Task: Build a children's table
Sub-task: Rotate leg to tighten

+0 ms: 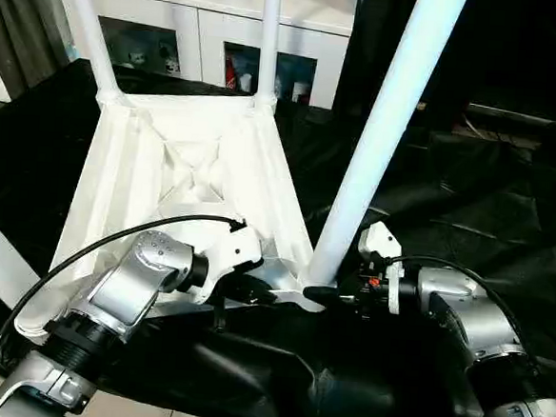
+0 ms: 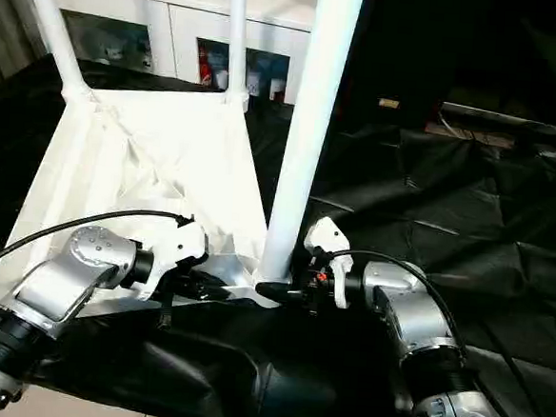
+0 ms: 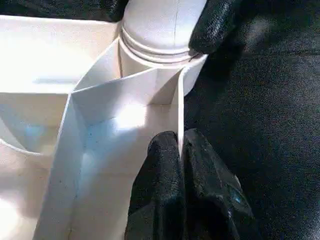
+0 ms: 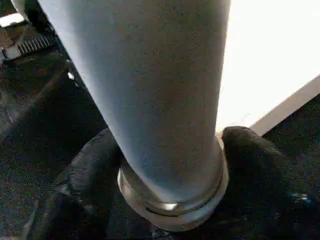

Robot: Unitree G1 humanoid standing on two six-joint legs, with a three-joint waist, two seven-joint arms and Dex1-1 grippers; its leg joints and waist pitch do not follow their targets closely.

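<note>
Children's table (image 1: 195, 165) upside down on worktop (image 1: 469, 203); left hand (image 3: 181, 150) pinches its rim, right hand (image 4: 170, 200) grips corner leg (image 1: 378, 139).

Both silver forearms reach forward and bend inward toward each other. The left claw (image 3: 181, 150) has its two black fingers (image 3: 157, 180) pressed together, pinching the thin rim of the tabletop (image 1: 119, 159). The right claw (image 4: 170, 185) points toward the left one, its fingers (image 4: 260, 165) set on either side of the base of the near leg (image 1: 379, 130).
</note>
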